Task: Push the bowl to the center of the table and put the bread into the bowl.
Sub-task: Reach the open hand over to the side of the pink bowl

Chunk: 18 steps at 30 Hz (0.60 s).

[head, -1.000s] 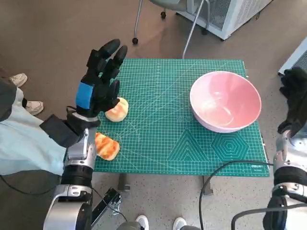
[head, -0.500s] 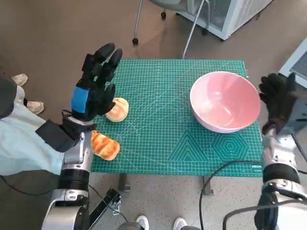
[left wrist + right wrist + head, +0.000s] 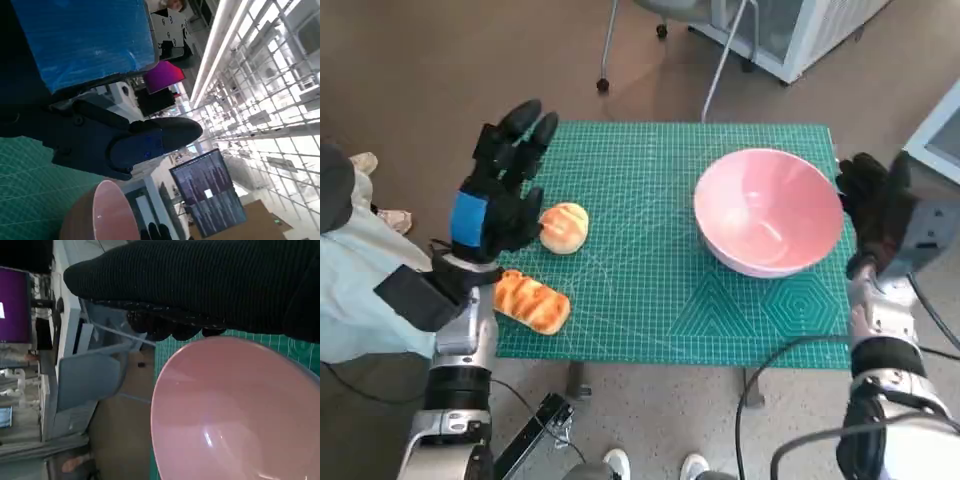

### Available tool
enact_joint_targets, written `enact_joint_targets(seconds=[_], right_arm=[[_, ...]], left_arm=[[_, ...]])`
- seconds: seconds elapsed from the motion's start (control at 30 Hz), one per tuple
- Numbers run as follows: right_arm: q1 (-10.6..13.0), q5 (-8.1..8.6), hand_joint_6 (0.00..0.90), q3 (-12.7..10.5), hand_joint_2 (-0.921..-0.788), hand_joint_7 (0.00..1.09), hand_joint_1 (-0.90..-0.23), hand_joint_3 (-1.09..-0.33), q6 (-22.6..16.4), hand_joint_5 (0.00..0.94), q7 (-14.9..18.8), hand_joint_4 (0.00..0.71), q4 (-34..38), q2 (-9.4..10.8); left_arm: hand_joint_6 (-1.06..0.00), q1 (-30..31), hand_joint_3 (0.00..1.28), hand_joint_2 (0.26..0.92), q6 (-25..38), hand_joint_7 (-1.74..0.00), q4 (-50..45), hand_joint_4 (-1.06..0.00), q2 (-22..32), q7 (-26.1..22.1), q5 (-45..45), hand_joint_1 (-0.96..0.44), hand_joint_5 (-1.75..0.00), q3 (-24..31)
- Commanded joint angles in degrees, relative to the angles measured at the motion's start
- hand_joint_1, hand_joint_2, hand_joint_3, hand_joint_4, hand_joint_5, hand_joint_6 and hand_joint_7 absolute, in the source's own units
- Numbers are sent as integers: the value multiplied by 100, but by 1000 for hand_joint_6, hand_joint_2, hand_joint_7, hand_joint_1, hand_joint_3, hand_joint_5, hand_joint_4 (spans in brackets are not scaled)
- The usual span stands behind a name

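Note:
A pink bowl (image 3: 768, 212) stands empty on the right half of the green cutting mat (image 3: 650, 300). My right hand (image 3: 875, 210), in its black glove, presses flat against the bowl's right rim, holding nothing. The right wrist view shows the bowl (image 3: 225, 415) just under the glove (image 3: 200, 285). A round bun (image 3: 564, 227) and a long glazed bread (image 3: 530, 302) lie at the mat's left side. My left hand (image 3: 500, 195) hovers open above the mat's left edge, beside the bun, fingers spread. In the left wrist view the bowl (image 3: 100, 215) shows beyond the fingers (image 3: 150, 140).
The mat covers the small table (image 3: 760, 375). A cable (image 3: 790, 350) runs over the table's front right edge. Chair legs (image 3: 605, 50) and a white cabinet (image 3: 790, 30) stand behind the table. A person's leg and shoe (image 3: 365, 165) are at the left.
My right hand has come in from the table's right side to the bowl's rim, and the bowl has slid a little left. My left hand has drifted slightly left.

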Motion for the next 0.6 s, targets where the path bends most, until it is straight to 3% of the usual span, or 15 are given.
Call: enact_joint_targets(seconds=[0.03, 0.3, 0.6], right_arm=[[-20, 26, 155, -42, -921, 278, -647, -833, 85, 12, 139, 232, 81, 202], [-34, -158, 166, 109, -921, 269, -627, -830, 24, 14, 254, 245, 81, 299], [-81, -252, 175, 227, -921, 261, -658, -829, 51, 12, 238, 251, 87, 435]], left_arm=[[-100, 97, 510, 921, 72, -456, -146, -305, 85, 7, -36, -699, -1, 42], [-105, 116, 508, 921, 11, -441, -95, -303, 137, 92, 83, -699, 0, 67], [-113, 76, 514, 921, -47, -426, 38, -297, 179, 158, 133, -695, 0, 101]])
